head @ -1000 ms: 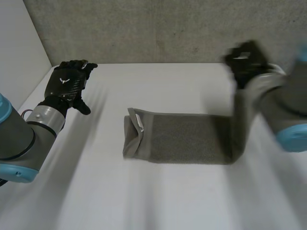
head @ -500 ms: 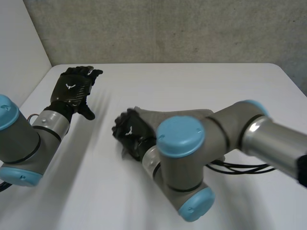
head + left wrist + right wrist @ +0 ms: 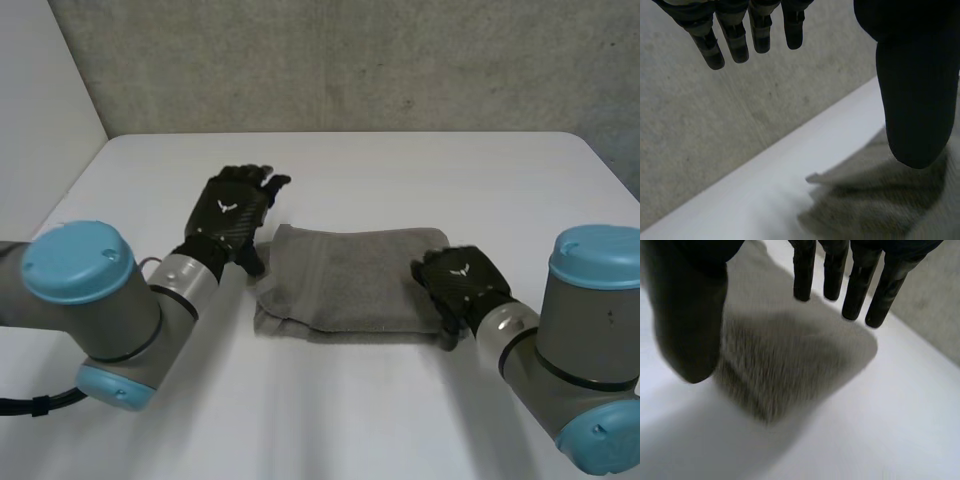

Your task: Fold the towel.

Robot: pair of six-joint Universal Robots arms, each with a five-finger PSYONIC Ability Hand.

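Though the grey terry towel (image 3: pixel 345 280) lies doubled on the white table (image 3: pixel 400 160), maybe one fold short, the black left hand (image 3: pixel 228 215) and right hand (image 3: pixel 458 282) are spread wide, holding nothing

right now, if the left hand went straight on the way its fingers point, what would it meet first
Likely the grey wall behind the table: the left hand is open and aims past the towel, with nothing between. Depth is unclear.
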